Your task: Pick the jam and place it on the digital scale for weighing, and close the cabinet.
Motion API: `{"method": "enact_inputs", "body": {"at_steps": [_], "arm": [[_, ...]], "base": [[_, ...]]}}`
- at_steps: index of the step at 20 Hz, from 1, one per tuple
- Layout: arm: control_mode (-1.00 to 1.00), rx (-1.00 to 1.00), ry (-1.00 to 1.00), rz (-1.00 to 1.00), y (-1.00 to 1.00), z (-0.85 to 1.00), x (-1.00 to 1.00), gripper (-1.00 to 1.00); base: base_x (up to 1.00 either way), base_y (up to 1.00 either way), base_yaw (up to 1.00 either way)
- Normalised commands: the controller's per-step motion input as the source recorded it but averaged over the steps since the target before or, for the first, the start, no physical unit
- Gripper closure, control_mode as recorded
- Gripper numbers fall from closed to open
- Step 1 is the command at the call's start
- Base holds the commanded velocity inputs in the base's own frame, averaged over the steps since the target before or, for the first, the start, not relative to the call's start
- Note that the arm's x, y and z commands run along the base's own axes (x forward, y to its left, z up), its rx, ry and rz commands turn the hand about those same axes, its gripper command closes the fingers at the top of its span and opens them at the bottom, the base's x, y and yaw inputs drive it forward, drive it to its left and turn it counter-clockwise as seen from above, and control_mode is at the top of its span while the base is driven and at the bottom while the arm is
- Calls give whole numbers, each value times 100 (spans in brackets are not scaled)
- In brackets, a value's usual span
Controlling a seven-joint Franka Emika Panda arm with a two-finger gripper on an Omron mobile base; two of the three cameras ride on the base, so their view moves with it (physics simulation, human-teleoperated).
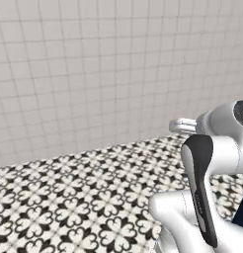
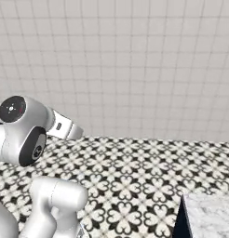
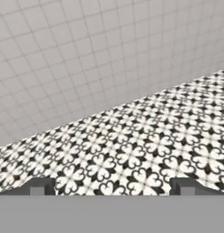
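The robot's two-finger gripper (image 3: 112, 185), jaws wide apart and empty, faces black-and-white patterned floor tiles (image 3: 132, 150) below a white tiled wall (image 3: 86, 54); with the jam unseen, aimless searching seems the likely risk.

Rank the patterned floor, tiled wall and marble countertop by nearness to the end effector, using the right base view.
1. Patterned floor, beneath the end effector.
2-3. Tiled wall ahead, marble countertop at lower right: too close to call.
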Motion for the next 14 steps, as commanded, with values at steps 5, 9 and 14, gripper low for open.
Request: {"method": "enact_inputs", "body": {"at_steps": [5,9,14], "arm": [[100,0,0,0,0,0,0,-100],[100,0,0,0,0,0,0,-100],[100,0,0,0,0,0,0,-100]], "base": [[0,31,97],[0,33,96],[0,31,96]]}}
